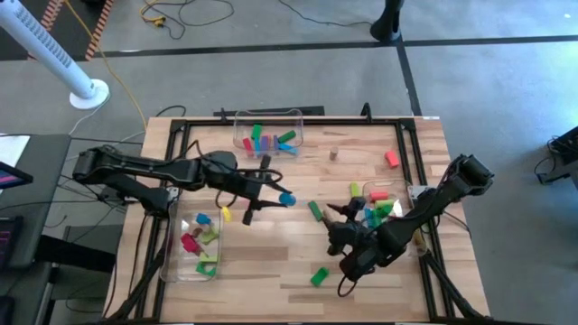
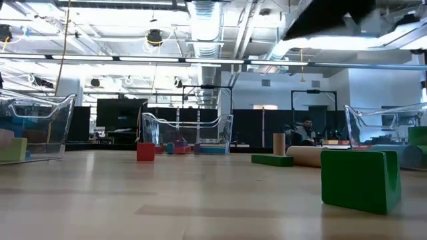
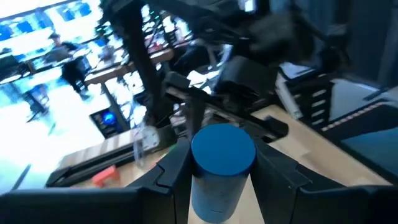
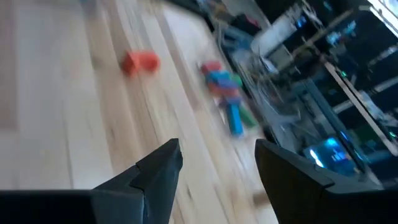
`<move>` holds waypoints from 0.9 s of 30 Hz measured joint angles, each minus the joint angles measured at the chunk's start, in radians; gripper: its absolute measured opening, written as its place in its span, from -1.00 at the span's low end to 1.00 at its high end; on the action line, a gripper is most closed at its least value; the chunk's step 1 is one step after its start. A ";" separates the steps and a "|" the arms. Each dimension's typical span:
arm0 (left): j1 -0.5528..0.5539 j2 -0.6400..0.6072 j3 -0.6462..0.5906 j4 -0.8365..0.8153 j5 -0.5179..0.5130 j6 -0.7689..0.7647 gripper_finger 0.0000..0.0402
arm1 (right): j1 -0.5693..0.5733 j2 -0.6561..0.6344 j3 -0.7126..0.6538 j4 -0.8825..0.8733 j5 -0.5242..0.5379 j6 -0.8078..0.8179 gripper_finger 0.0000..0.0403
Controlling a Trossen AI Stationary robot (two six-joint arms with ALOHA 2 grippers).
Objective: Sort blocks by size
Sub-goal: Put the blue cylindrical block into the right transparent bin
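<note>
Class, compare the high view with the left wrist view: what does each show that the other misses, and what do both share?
Only the high view shows both arms, three bins such as the far bin, and the loose green block. Only the left wrist view shows the blue cylinder's round flat end and the fingers pressed to its sides up close. Both show the left tool gripping that cylinder.

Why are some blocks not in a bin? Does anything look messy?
Yes, loose blocks lie scattered on the table: a green block near the front edge, a red block and a small tan cylinder farther back. The left gripper holds a blue cylinder in its fingers.
</note>
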 joint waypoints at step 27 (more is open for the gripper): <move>-0.032 0.066 -0.045 0.099 0.115 0.050 -0.36 | -0.205 -0.039 0.001 0.684 -0.503 -0.560 0.23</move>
